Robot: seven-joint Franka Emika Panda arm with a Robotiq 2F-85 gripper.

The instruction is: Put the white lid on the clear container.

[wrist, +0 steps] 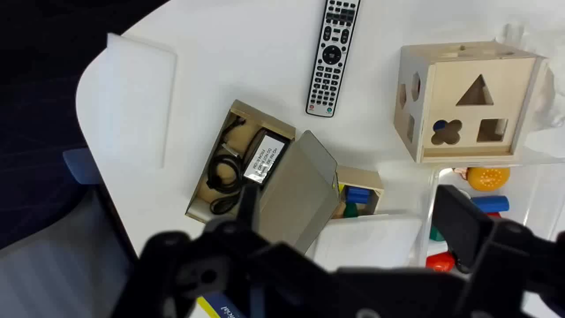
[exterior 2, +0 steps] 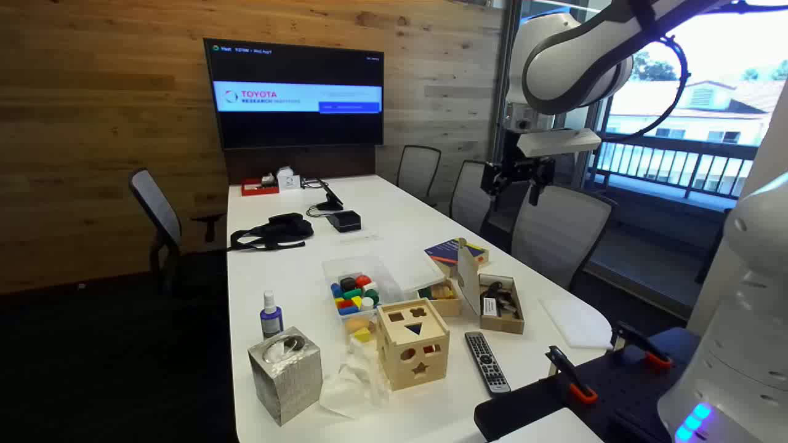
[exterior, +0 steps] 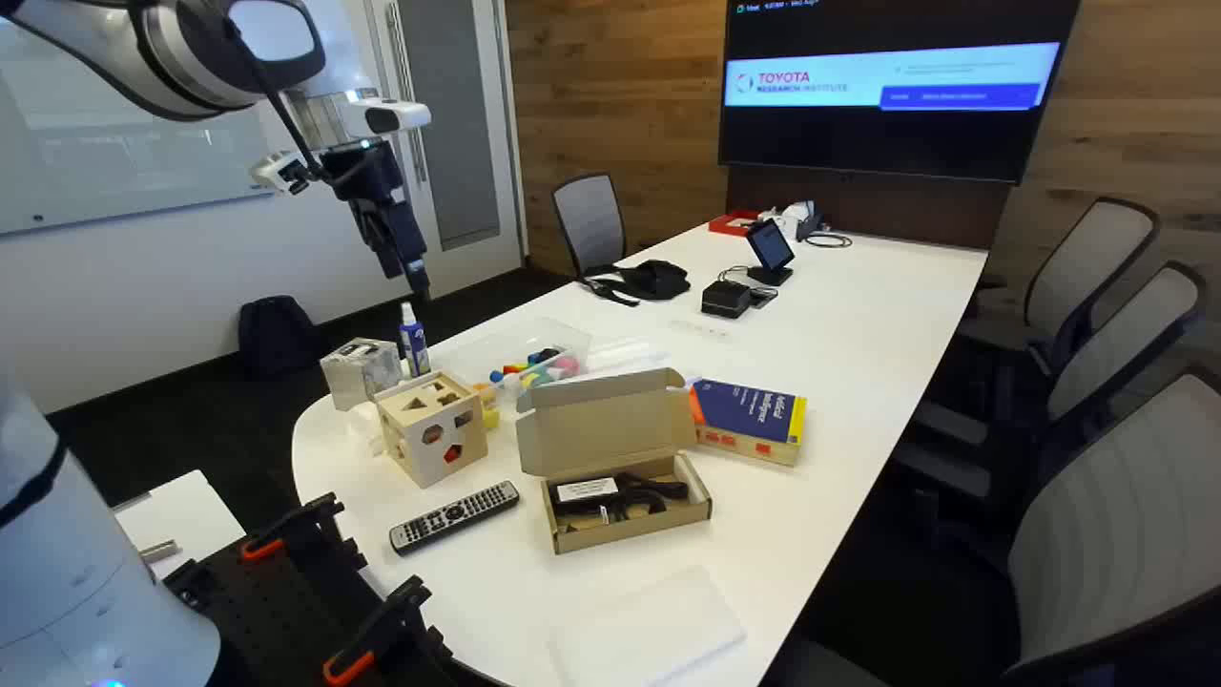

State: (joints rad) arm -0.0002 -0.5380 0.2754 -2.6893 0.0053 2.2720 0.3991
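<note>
The white lid (exterior: 649,630) appears to be the flat, milky rectangle lying alone near the table's rounded end; it also shows in an exterior view (exterior 2: 575,323) and at upper left in the wrist view (wrist: 137,106). The clear container (exterior 2: 337,267) stands uncovered and holds several coloured toy blocks; it also shows in an exterior view (exterior: 563,336) and, partly cut off, at right in the wrist view (wrist: 426,231). My gripper (wrist: 353,212) is open and empty, high above the table and apart from both. It shows in both exterior views (exterior: 418,279) (exterior 2: 514,195).
Another flat white piece (wrist: 368,240) leans by a small wooden box (wrist: 359,176); its material is unclear. An open cardboard box (exterior: 630,515), remote (exterior: 455,516), wooden shape cube (exterior: 431,429), tissue box (exterior 2: 285,375), spray bottle (exterior 2: 271,315) and blue book (exterior: 749,415) stand around.
</note>
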